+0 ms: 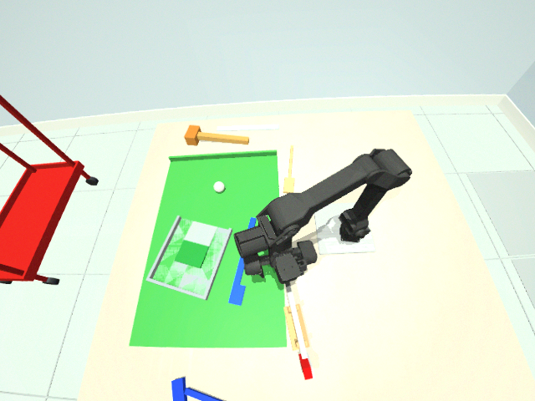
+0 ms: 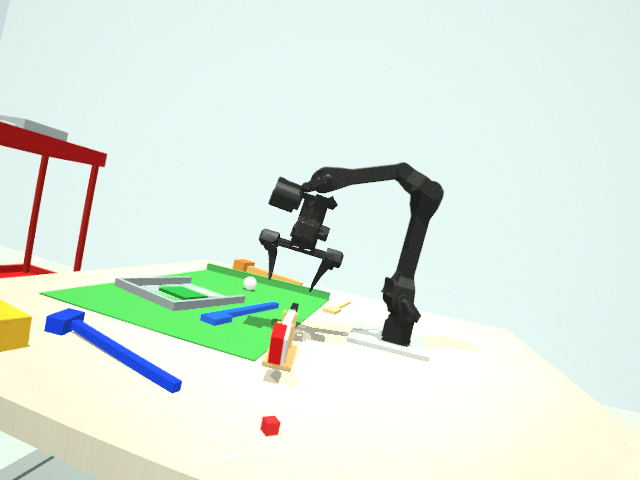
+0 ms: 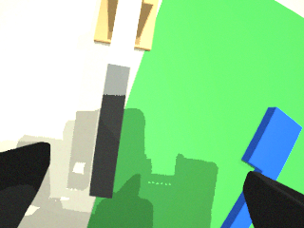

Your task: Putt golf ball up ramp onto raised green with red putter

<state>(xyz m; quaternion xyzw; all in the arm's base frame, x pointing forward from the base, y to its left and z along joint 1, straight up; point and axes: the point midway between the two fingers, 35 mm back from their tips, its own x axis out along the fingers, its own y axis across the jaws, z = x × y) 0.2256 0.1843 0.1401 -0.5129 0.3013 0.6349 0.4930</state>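
The red putter has a red head [image 1: 305,367] [image 2: 278,343], a white shaft and a dark grip [image 3: 108,144]. It rests on a wooden stand [image 1: 303,326] [image 2: 279,365] by the mat's right edge. My gripper [image 2: 290,284] [image 3: 151,168] is wide open and empty, pointing down above the grip end, which lies between the fingers in the wrist view but nearer the left one. The white golf ball [image 1: 219,186] [image 2: 249,283] sits on the green mat [image 1: 194,327] [image 2: 227,338]. The raised green [image 1: 192,254] [image 2: 183,292] is a dark green square inside a grey-walled frame.
A blue putter [image 1: 236,294] [image 2: 217,315] [image 3: 277,138] lies on the mat beside the gripper. A yellow putter [image 1: 288,185], an orange mallet [image 1: 192,135], a blue mallet [image 2: 118,351] and a red cube [image 2: 270,425] lie around the mat. A red cart [image 1: 38,215] stands left of the table.
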